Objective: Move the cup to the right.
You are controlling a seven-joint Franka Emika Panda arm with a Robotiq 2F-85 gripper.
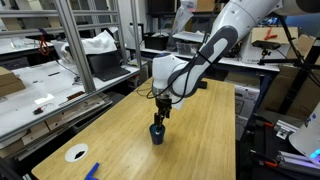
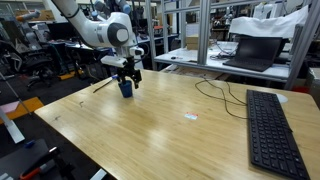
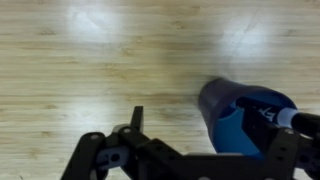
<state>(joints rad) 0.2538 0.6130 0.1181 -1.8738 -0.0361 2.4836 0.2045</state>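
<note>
The dark navy-blue cup (image 1: 157, 133) stands upright on the wooden table (image 1: 200, 140) and shows in both exterior views (image 2: 125, 89). My gripper (image 1: 160, 112) hangs straight above it, fingers pointing down at its rim (image 2: 127, 74). In the wrist view the cup (image 3: 235, 115) fills the right side. One finger is down inside the cup's mouth on the right. The other finger stands well clear of the cup's outer wall on the left. My gripper (image 3: 210, 122) is open and straddles the cup's wall without clamping it.
A white cable grommet (image 1: 76, 153) and a small flat blue object (image 1: 92, 170) lie near a table corner. A black keyboard (image 2: 272, 130), a cable (image 2: 215, 95) and a small white scrap (image 2: 190, 117) lie on the table. Benches and shelving surround it.
</note>
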